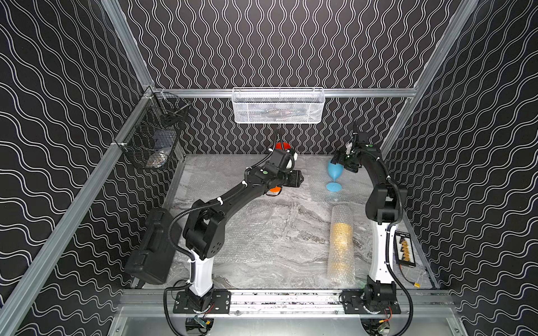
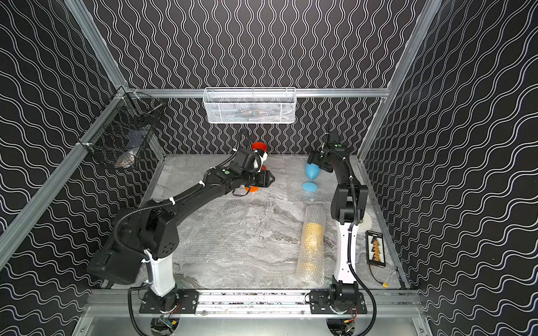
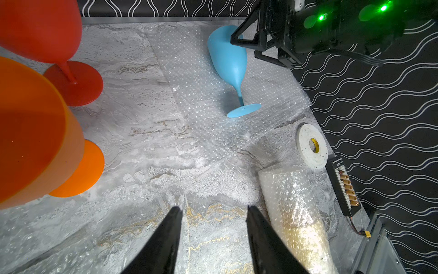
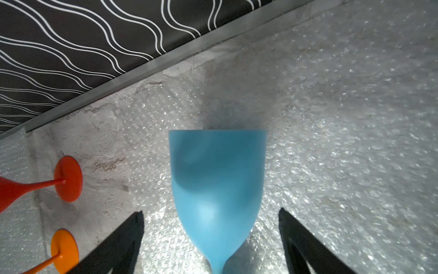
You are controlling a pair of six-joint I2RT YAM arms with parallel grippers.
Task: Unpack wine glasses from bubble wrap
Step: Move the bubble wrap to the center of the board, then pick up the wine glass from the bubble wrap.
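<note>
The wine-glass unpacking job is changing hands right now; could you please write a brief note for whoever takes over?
The left gripper is open, with nothing between its jaws.
The right gripper is open, jaws either side of the light blue goblet without touching it. That goblet leans, with its foot on a flat bubble wrap sheet.
Done: the red goblet and orange goblet stand unwrapped at the far side; the blue one is unwrapped too.
Left: the yellow goblet lies wrapped in its tube beside the right arm. The blue one probably needs steadying.
</note>
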